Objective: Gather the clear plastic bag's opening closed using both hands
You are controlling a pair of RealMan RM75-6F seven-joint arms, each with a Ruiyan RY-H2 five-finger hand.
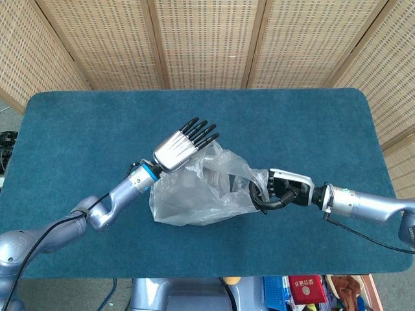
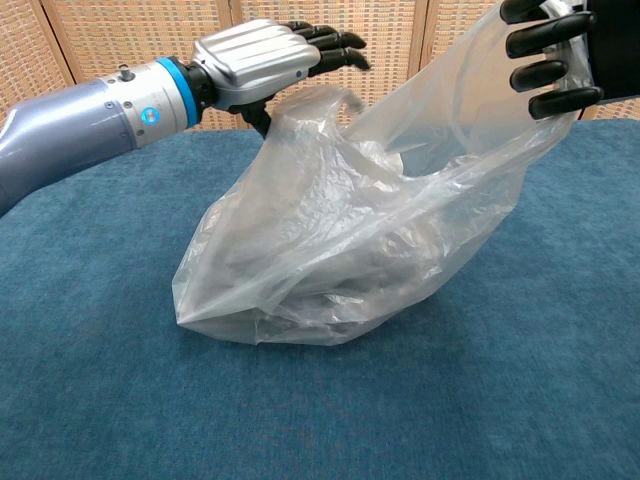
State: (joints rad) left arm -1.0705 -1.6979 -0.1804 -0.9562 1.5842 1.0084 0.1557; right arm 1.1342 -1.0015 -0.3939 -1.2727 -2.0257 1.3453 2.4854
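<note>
One crumpled clear plastic bag sits near the middle of the blue carpeted tabletop, between two robot hands. Wide bare carpet lies on every side of it, out to the rounded edges. The right robot hand clenches the bag's right rim, lifting it. The left robot hand hovers flat just above the bag's upper left rim, fingers spread and straight, grasping nothing.
</note>
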